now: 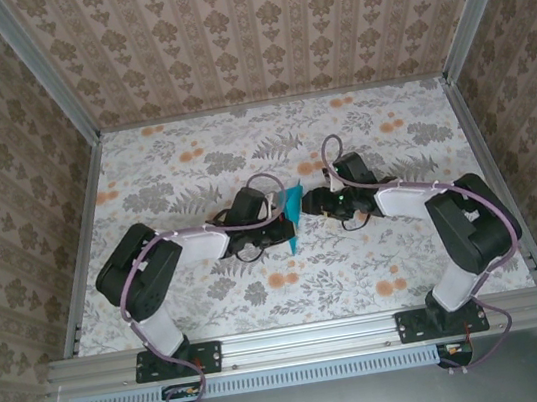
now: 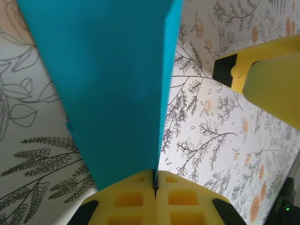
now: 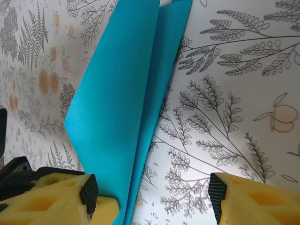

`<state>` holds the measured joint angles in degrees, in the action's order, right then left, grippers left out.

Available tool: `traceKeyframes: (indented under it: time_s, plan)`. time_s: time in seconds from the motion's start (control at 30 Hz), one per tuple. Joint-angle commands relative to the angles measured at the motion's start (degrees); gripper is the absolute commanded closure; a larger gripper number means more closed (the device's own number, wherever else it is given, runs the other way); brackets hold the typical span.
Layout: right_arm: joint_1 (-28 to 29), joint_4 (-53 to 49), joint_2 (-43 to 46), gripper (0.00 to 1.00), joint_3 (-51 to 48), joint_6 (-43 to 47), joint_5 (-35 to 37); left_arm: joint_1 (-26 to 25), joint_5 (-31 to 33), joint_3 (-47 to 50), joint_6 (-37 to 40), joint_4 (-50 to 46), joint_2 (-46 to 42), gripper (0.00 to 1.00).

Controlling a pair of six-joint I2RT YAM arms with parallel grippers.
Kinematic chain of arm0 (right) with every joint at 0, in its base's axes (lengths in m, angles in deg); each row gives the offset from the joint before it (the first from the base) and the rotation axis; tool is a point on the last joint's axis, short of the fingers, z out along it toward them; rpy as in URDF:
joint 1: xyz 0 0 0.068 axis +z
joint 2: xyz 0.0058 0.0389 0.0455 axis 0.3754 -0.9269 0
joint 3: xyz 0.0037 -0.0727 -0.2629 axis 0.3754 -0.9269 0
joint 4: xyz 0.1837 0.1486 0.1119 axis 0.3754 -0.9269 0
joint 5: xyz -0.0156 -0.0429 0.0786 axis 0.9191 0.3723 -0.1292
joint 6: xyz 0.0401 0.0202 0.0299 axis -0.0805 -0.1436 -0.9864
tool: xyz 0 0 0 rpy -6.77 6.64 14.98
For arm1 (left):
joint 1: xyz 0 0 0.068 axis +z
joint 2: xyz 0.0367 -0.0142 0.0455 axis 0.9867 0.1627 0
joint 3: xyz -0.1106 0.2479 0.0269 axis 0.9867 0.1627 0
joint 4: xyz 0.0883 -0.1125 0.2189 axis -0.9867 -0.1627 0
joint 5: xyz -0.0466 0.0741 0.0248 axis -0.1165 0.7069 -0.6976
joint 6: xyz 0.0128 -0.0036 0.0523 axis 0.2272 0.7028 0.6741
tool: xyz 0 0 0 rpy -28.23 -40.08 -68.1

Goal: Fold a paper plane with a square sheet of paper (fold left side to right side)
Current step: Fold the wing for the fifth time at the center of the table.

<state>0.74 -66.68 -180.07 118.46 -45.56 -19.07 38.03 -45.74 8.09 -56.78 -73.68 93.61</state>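
Gripping claw: the left claw [image 2: 154, 180], a pair of blocky yellow fingers pressed together, is clamped on the edge of the folded turquoise-blue sheet of thin paper [image 2: 108, 84].
Sheet condition: the right wrist view shows two plain layers [image 3: 122, 108] meeting along a crease and spreading apart toward the far end, with no marks.
Sheet position: in the top view the sheet [image 1: 296, 215] stands edge-on near mid-bench, directly between the two claws. Whether any part rests on the surface cannot be told.
Opposite claw: the right claw [image 3: 150, 192] has its fingers apart. The sheet runs down between them, close against the finger on the left of that view, though contact cannot be confirmed. The other finger is well apart from the sheet.
Cross-check: the left wrist view shows a yellow, black-padded finger of the right claw [image 2: 262, 75] beside the sheet, not touching it.
Arm posture: the left claw [image 1: 277, 222] and right claw [image 1: 316, 209] face each other.
Surface: floral-printed bench [image 1: 192, 162].
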Motion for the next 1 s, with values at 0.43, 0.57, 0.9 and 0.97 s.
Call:
traceKeyframes:
  time_s: [0.43, 0.57, 0.9, 0.97]
  plan:
    - [2.6, 4.8, -8.3, 0.41, 6.2, -6.9, 0.7, 2.1, -4.8, 3.7, -4.8, 8.8, 0.7, 0.97]
    - [2.9, 3.6, -9.5, 0.44, 7.4, -7.5, 1.5, 2.3, -4.5, 3.9, -5.1, 9.1, 1.0, 0.97]
    - [3.3, -1.9, -12.6, 0.46, 10.9, -7.6, 2.9, 2.5, -4.3, 4.2, -6.1, 9.6, 1.7, 0.91]
    - [3.3, -3.3, -13.3, 0.47, 11.4, -7.6, 3.2, 2.5, -4.2, 4.2, -6.1, 9.6, 1.7, 0.91]
